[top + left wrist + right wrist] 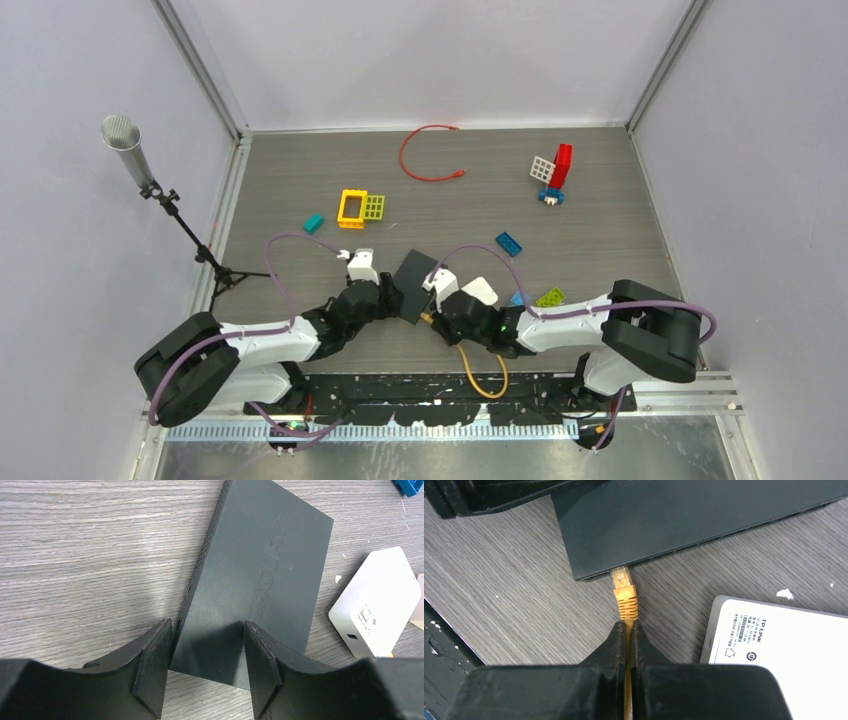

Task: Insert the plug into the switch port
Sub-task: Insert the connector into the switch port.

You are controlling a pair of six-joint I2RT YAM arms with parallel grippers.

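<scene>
Right gripper (pixel 628 626) tight on cable (pixel 492 382) behind plug (pixel 623 587) at switch (pixel 684 520), white box (pixel 784 635) alongside; left gripper (pixel 208 628) spread over switch.

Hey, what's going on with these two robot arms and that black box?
The two arms are plugging a network cable into a black switch lying flat on the table. The right gripper is shut on the orange cable just behind its plug. The plug's clear tip is at a port in the switch's edge, apparently only partly in. The left gripper stands open over the switch's near corner, seemingly steadying it. A white box sits beside the switch.
</scene>
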